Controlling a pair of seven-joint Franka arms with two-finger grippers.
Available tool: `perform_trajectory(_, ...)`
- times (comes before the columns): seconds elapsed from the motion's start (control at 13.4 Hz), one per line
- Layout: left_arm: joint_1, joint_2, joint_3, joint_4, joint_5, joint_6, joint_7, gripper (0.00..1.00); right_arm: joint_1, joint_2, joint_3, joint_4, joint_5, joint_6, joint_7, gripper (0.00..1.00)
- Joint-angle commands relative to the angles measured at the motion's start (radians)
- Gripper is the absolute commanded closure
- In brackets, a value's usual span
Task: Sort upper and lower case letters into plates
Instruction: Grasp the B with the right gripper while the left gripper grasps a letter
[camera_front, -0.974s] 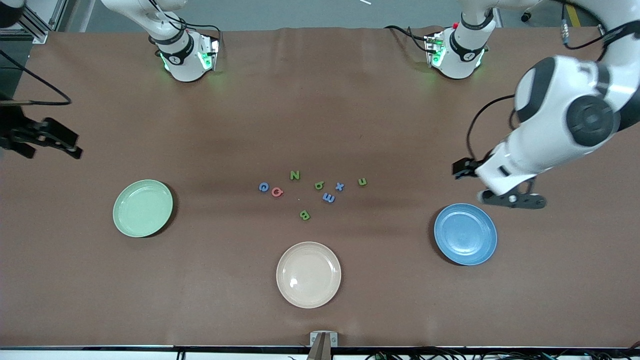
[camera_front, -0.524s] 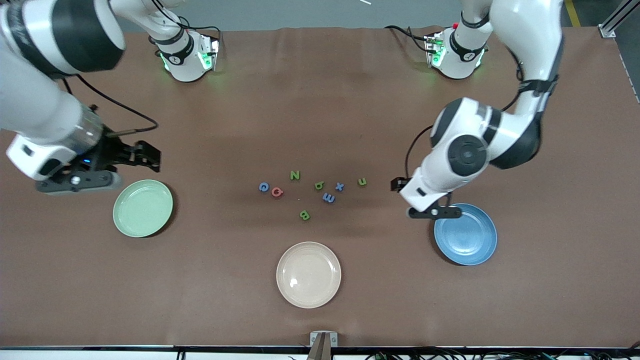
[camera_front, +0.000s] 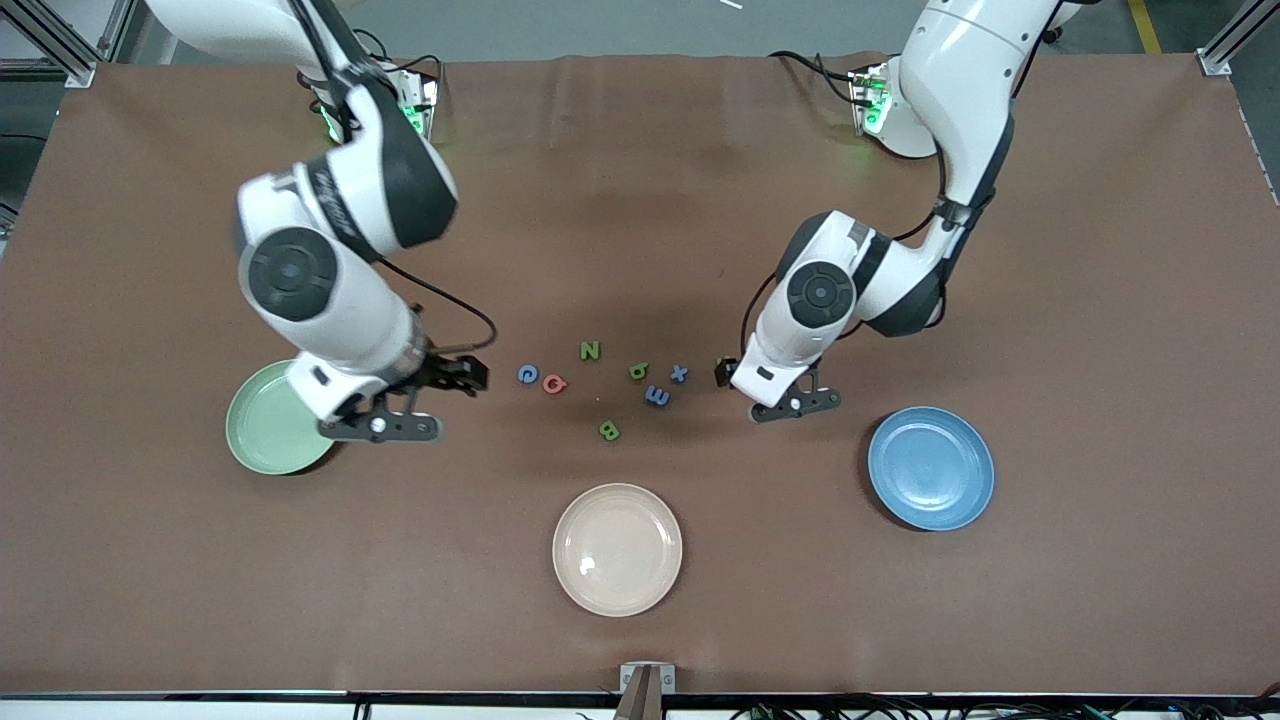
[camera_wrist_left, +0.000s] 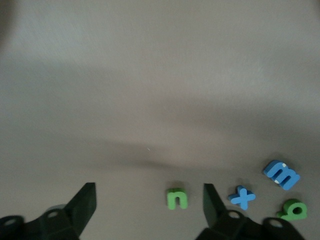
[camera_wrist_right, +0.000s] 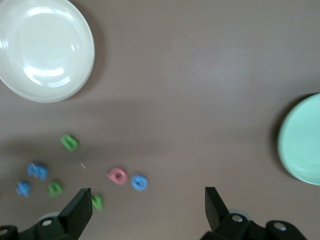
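Note:
Toy letters lie at mid-table: blue G (camera_front: 527, 374), pink G (camera_front: 554, 383), green N (camera_front: 589, 350), green b (camera_front: 638, 371), blue x (camera_front: 679, 373), blue m (camera_front: 657, 396), green B (camera_front: 609, 430). My left gripper (camera_front: 745, 385) is open over the green n (camera_wrist_left: 176, 198), which lies between its fingers (camera_wrist_left: 212, 205) and is hidden in the front view. My right gripper (camera_front: 400, 398) is open and empty over the table between the mint green plate (camera_front: 250, 420) and the blue G (camera_wrist_right: 139, 182). The blue plate (camera_front: 885, 470) lies toward the left arm's end.
A cream-beige plate (camera_front: 617, 595) lies nearer the front camera than the letters; it also shows in the right wrist view (camera_wrist_right: 75, 75). The right arm's wrist hangs over part of the mint green plate (camera_wrist_right: 302, 140). Brown cloth covers the table.
Both arms have swung in from the table's ends toward the letters. The left gripper has moved from over the blue plate to over the green n; the right from the mint plate's outer side to its inner side.

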Motion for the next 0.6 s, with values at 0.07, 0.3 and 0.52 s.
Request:
perform_trajectory(0.07, -0.047, 0.079, 0.007, -0.007, 0.016, 0.088, -0.092, 0.35, 0.088, 0.153, -0.008, 0.014, 0.013, 0.208, 0.272, 0.01)
perform_trajectory(0.3, -0.053, 0.107, 0.007, -0.005, 0.016, 0.094, -0.099, 0.47, 0.131, 0.255, -0.008, 0.017, 0.011, 0.371, 0.379, 0.01)
perform_trajectory(0.52, -0.074, 0.107, 0.006, -0.01, 0.016, 0.093, -0.168, 0.52, 0.165, 0.341, -0.009, 0.036, 0.008, 0.485, 0.374, 0.02)
